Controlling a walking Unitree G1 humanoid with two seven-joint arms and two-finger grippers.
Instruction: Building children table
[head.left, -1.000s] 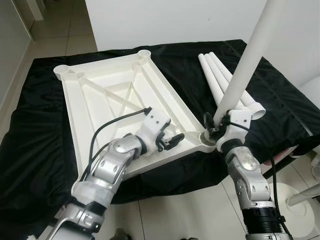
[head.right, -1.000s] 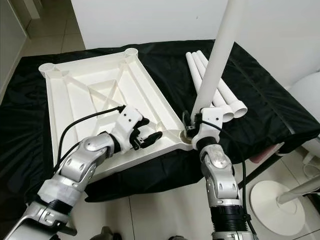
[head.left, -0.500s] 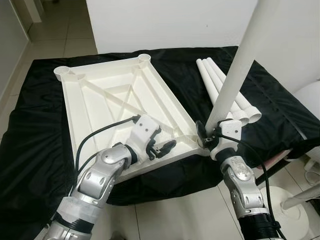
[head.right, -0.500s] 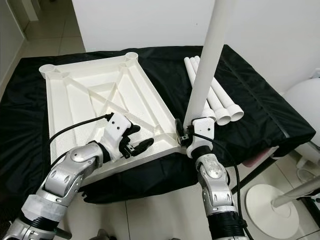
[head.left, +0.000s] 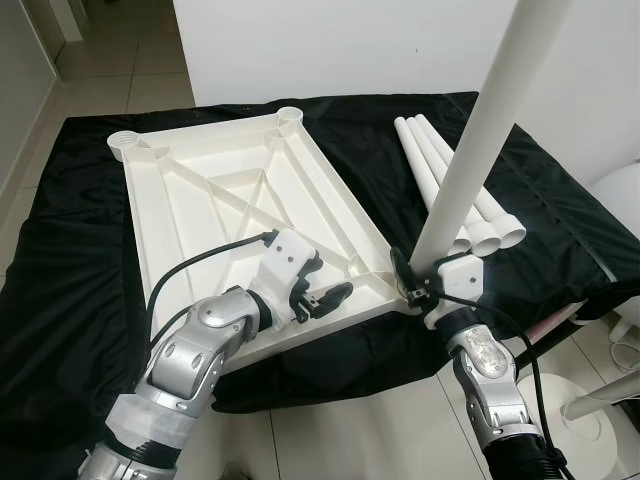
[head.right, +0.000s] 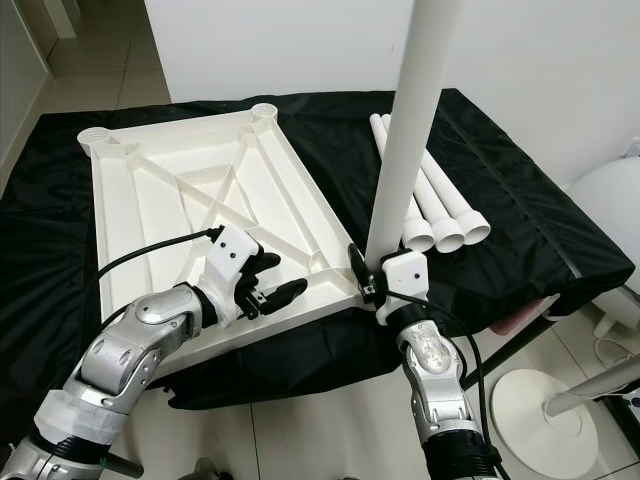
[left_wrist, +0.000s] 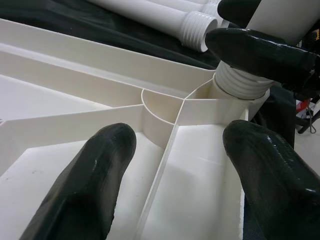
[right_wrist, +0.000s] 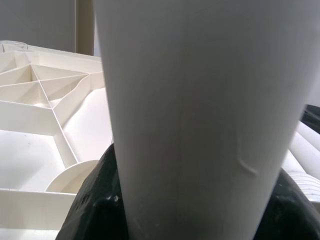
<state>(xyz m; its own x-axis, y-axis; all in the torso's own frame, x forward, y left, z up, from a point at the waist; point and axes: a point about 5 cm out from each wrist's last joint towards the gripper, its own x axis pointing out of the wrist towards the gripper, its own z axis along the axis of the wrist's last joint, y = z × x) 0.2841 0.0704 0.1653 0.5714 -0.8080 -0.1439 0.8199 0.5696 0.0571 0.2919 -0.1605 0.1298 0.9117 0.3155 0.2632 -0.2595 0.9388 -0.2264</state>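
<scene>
Eye views: the tabletop (head.left: 230, 190) is lying upside down on the black-covered worktop (head.left: 60, 270). The right tool (head.left: 418, 283) is gripping an upright leg (head.left: 480, 140) at the near corner socket. Three spare legs (head.right: 430, 200) are lying beside it.

Left wrist view: the left tool (left_wrist: 175, 185) is spread wide over the ribs; the leg's thread appears partly seated.

Right wrist view: the leg is sitting between the fingers (right_wrist: 95, 200).

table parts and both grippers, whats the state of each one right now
tabletop: upside down on the black cloth, ribs facing up
held leg: upright, threaded end in the near right corner socket
spare legs: three, lying side by side on the cloth, unattached
right gripper: shut on the held leg near its base
left gripper: open, fingers held just above the tabletop's ribs
</scene>
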